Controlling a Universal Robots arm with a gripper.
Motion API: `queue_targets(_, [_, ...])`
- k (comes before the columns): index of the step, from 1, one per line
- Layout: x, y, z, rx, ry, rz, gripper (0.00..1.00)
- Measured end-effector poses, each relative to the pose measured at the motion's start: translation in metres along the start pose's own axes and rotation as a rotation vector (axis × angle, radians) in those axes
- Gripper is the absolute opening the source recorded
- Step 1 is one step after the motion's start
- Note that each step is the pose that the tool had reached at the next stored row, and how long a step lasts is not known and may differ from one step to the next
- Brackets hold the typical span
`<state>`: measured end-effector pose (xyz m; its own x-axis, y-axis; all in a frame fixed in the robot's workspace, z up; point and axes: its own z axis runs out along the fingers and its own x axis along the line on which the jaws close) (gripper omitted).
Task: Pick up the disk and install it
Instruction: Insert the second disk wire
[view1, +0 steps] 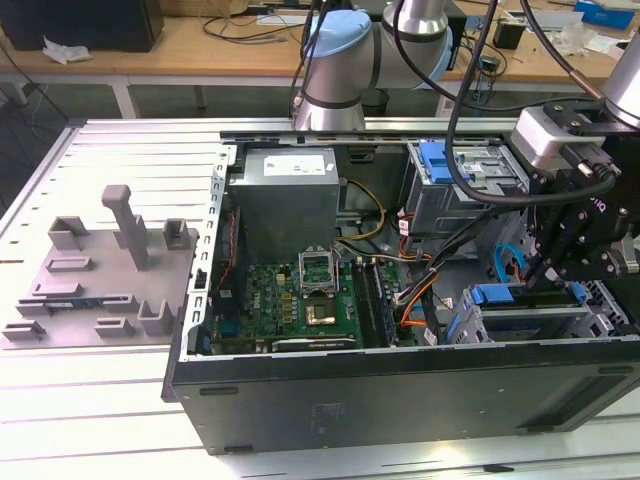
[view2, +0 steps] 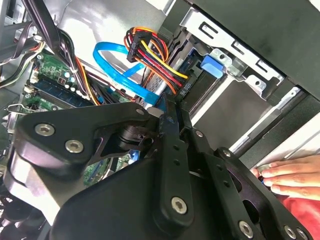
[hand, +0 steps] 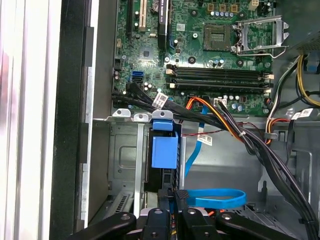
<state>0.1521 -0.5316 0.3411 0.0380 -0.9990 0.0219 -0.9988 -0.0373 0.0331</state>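
The disk (hand: 164, 150) stands on edge in the metal drive cage (hand: 125, 160) of the open computer case, with its blue plastic rail end facing me. In the exterior view its blue end (view1: 492, 295) shows in the bay at the case's front, on the exterior view's right. My gripper (hand: 175, 196) hangs right over the end of the disk, its black fingers drawn close together with a sliver of blue between them. Whether they pinch the rail I cannot tell. The gripper also appears in the second wrist view (view2: 172, 107) and the exterior view (view1: 545, 272).
A person's hand (view2: 290, 175) is outside the case, away from its edge. A blue flat cable (hand: 215, 197) and bundled wires (hand: 240, 135) lie beside the cage. The motherboard (view1: 300, 300), the grey power supply box (view1: 285, 190) and a second cage with a blue latch (view1: 435, 160) sit inside.
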Motion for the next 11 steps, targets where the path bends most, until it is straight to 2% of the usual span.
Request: queue_targets(11, [-0.0001,-0.0001,0.0029,0.0001,-0.0001,0.000,0.16])
